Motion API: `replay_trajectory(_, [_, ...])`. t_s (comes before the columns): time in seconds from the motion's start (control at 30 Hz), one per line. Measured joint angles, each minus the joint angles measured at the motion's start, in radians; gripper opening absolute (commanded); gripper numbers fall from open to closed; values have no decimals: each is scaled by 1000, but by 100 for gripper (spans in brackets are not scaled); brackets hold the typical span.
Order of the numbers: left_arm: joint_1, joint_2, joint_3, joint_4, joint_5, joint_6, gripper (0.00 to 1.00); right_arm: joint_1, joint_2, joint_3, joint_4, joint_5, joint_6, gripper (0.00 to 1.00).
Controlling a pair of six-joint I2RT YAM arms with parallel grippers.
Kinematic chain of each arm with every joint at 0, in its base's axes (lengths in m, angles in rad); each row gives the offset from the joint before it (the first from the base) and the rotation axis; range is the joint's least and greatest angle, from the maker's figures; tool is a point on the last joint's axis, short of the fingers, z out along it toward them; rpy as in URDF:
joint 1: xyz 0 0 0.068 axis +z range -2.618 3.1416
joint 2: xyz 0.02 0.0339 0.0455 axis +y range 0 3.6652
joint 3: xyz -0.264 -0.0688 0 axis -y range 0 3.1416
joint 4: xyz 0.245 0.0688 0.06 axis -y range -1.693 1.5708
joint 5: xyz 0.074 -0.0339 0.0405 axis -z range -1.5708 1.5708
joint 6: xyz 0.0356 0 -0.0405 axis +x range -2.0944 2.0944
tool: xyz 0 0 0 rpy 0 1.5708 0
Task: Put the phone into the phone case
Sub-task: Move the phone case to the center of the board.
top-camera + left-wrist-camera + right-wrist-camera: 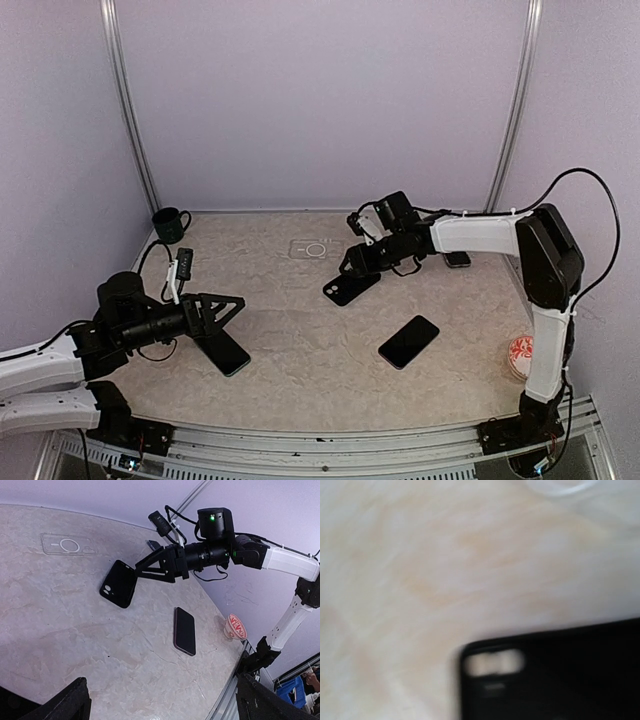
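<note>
A black phone case (348, 289) lies mid-table, its camera cutout towards the left. It also shows in the left wrist view (119, 583), lying flat, and blurred and close in the right wrist view (555, 675). My right gripper (366, 264) is at its far edge and is still partly open; its fingers are hidden in its own view. A black phone (408, 341) lies screen up to the case's right front, also in the left wrist view (184, 630). My left gripper (230, 318) is open and empty at the front left, its fingertips (75, 700) spread wide.
A dark phone (229, 355) lies just under the left gripper. A clear case (314, 248) lies at the back middle, another phone (457, 259) at the back right. A dark mug (170, 224) stands back left, a red-and-white cup (518, 355) at the right edge.
</note>
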Motion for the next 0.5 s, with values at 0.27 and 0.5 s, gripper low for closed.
replay_trajectory(0.27, [0,16,0,1,0,-6,99,-146,22,97,-70,115,-51,56])
replay_trajectory(0.5, [0,19,0,1,0,-15,99,-161,148,183,-108,161,-93,49])
